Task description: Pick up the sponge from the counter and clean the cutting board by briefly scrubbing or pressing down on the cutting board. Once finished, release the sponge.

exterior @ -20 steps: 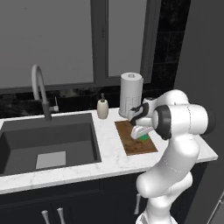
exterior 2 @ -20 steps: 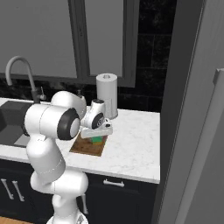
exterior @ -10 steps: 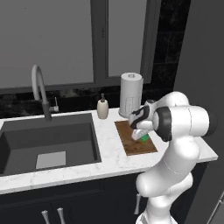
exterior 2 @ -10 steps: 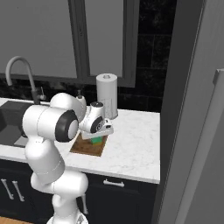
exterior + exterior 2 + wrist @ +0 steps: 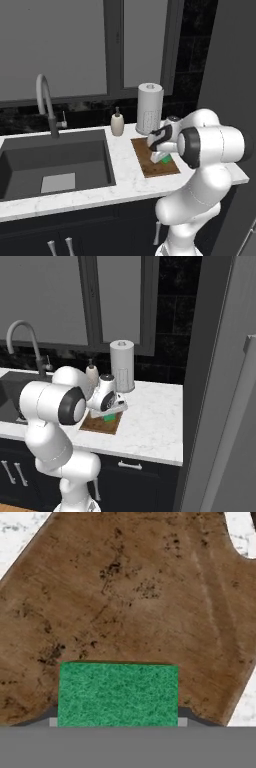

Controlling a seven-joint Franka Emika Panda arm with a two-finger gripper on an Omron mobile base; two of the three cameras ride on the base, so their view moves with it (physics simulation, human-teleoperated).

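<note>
The green sponge (image 5: 117, 694) sits between my fingertips (image 5: 182, 722), which press on its two sides. It is down at the brown wooden cutting board (image 5: 135, 597); I cannot tell whether it touches the surface. In the left base view the gripper (image 5: 161, 156) is shut on the sponge (image 5: 165, 159) over the right half of the cutting board (image 5: 149, 166), which lies on the white counter (image 5: 125, 186). From the right base view, the gripper (image 5: 110, 414) holds the sponge (image 5: 109, 418) above the board (image 5: 97, 426).
A paper towel roll (image 5: 149, 115) stands just behind the board and a soap bottle (image 5: 117, 124) to its left. The dark sink (image 5: 50, 162) with its faucet (image 5: 46, 105) lies further left. A tall dark panel (image 5: 220, 381) bounds the counter on the right.
The hand with the sponge has sunk a little toward the cutting board. The grip on the sponge holds.
</note>
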